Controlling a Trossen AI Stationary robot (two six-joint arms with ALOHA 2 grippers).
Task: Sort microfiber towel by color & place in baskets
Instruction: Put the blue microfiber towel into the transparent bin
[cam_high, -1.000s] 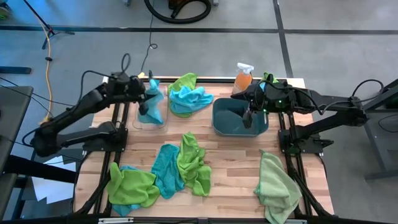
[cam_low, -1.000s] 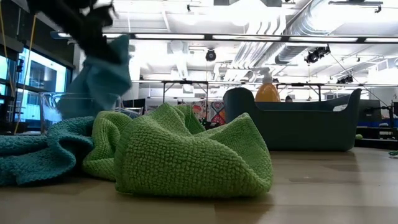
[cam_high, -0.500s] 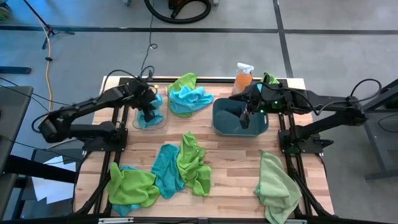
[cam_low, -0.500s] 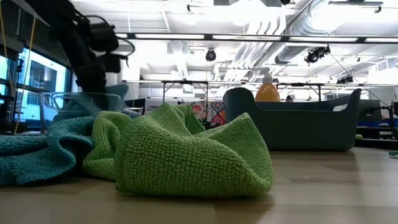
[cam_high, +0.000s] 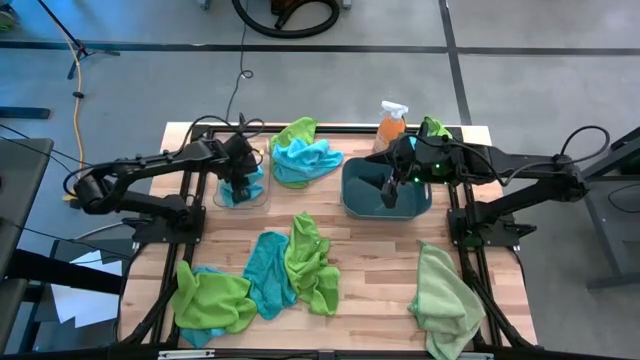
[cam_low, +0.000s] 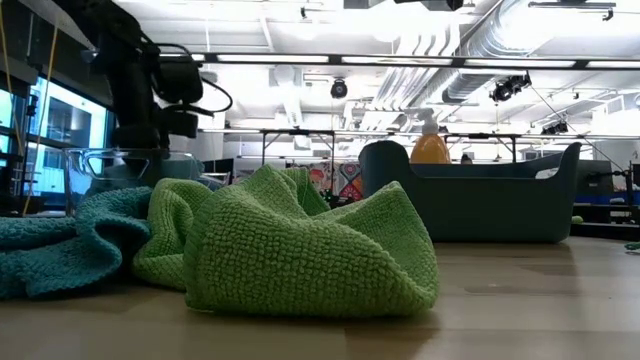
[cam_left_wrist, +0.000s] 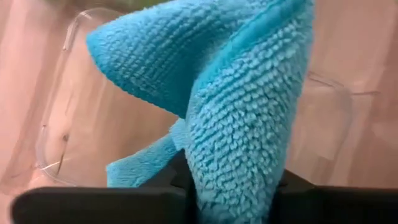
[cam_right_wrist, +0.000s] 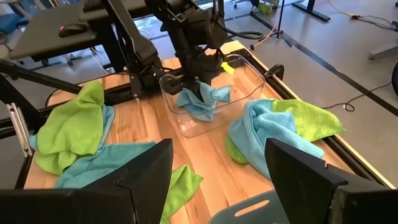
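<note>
My left gripper (cam_high: 240, 180) reaches down into the small clear basket (cam_high: 262, 197) at the far left and is opening to let go of a blue towel (cam_right_wrist: 202, 102). That towel fills the left wrist view (cam_left_wrist: 249, 124), with the basket's clear wall (cam_left_wrist: 68, 112) behind it. My right gripper (cam_high: 390, 190) hangs open over the dark teal basket (cam_high: 350, 195), nothing between its fingers (cam_right_wrist: 217, 162). On the table lie a green and blue heap (cam_high: 300, 155), a blue towel (cam_high: 268, 270), a green one (cam_high: 310, 265), another green one (cam_high: 210, 300) and a pale green one (cam_high: 445, 300). My left gripper has a bunched fold of the blue towel (cam_left_wrist: 236, 180) between its two fingers, several layers thick. The fingers come from above and point steeply down into the clear basket. The towel's lower end (cam_right_wrist: 205, 109) lies crumpled on the basket's floor.
An orange spray bottle (cam_high: 390, 125) stands behind the teal basket, with a small green towel (cam_high: 432, 126) beside it. Bare wood shows between the baskets and the near towels. In the low view a green towel (cam_low: 300, 250) blocks most of the table.
My left gripper has gone down into the clear basket and tipped to point steeply downward, carrying the blue towel. The towel hung above the basket a second ago; it now rests inside it.
</note>
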